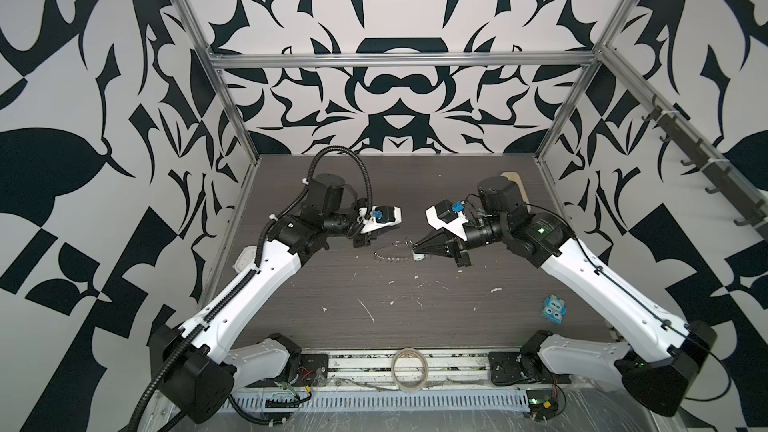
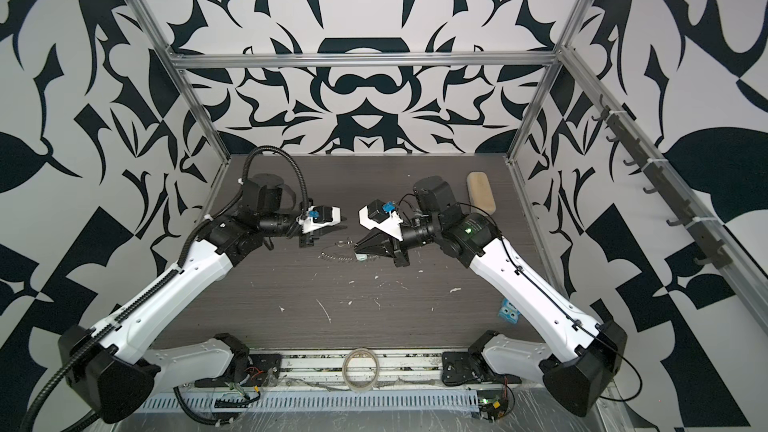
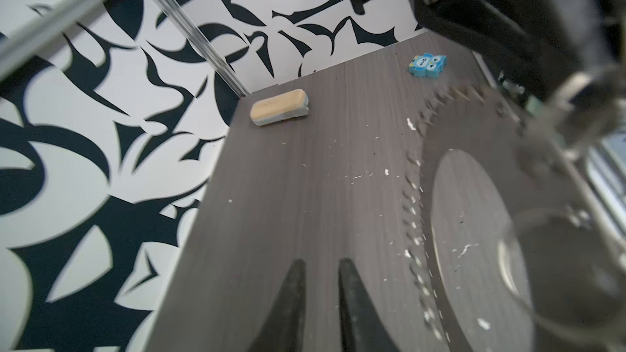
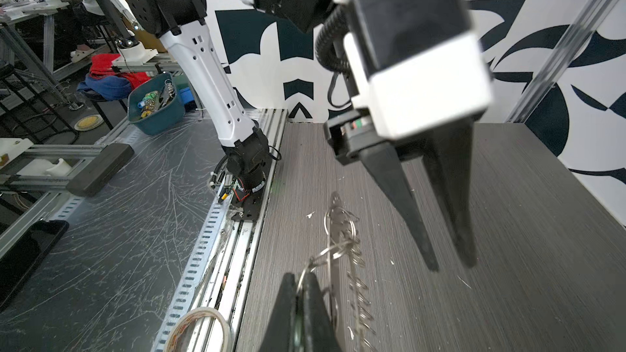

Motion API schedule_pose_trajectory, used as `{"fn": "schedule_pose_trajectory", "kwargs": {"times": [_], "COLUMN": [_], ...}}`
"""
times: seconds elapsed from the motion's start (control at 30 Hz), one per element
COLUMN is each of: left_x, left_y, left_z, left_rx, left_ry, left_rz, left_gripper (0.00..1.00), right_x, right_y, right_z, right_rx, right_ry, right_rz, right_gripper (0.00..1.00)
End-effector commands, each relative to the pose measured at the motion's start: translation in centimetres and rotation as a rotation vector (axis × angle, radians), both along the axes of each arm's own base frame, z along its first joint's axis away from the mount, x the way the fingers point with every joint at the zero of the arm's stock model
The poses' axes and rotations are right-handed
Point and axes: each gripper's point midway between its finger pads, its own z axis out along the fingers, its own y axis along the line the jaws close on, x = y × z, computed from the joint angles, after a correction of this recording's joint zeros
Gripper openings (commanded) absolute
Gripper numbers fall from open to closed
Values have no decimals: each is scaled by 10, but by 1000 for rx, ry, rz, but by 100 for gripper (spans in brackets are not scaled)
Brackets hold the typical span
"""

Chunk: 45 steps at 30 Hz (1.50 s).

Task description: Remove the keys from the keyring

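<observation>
The keyring (image 4: 333, 267), a flat grey disc fringed with small wire loops, stands edge-on beside my right gripper (image 4: 299, 277). That gripper is shut on a thin wire ring linked to the disc. In both top views the keyring (image 1: 390, 258) shows just left of the right gripper (image 1: 415, 248), with a white oval tag (image 1: 419, 256) under its tip. I cannot make out the keys' metal part. My left gripper (image 3: 320, 265) is open with nothing between its fingers, and the blurred keyring rim (image 3: 415, 204) is close beside it. Its two fingers (image 4: 430, 259) hang apart above the table.
A tape roll (image 1: 409, 369) lies on the front rail. There is a blue owl-faced eraser (image 1: 554, 309) at the right front, and a tan block (image 2: 481, 192) lies at the back right. A pale ring (image 1: 245, 259) lies at the table's left edge, and white scraps (image 1: 365, 309) dot the table.
</observation>
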Motion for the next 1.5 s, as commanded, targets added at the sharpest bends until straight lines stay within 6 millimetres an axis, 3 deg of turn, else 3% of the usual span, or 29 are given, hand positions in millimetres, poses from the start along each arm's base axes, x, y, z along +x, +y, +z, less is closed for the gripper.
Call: {"fn": "schedule_pose_trajectory", "kwargs": {"times": [0.0,0.07,0.2,0.47,0.63,0.93,1.13,1.47], "left_x": [-12,-17,-34,-50,-58,-65,-62,-64], "left_y": [11,11,1,-11,-15,-26,-33,-39], "left_z": [12,20,32,36,31,24,17,6], "left_rx": [-9,-31,-78,-92,-45,-33,-40,-26], "left_ry": [-14,-25,56,288,426,446,354,372], "left_rz": [-19,-40,-162,-315,-338,-383,-375,-381], "left_gripper": [56,65,67,67,59,57,61,38], "right_x": [-4,-3,-3,-6,-7,-6,-8,-11], "right_y": [-2,-4,-7,-11,-11,-9,-8,-6], "right_z": [21,18,11,7,7,5,4,10], "right_rx": [31,14,-23,-65,-76,-89,-90,-69], "right_ry": [-80,-93,-130,-174,-187,-189,-186,-181], "right_rz": [23,23,26,53,55,58,70,88], "right_gripper": [0,0,0,0,0,0,0,0]}}
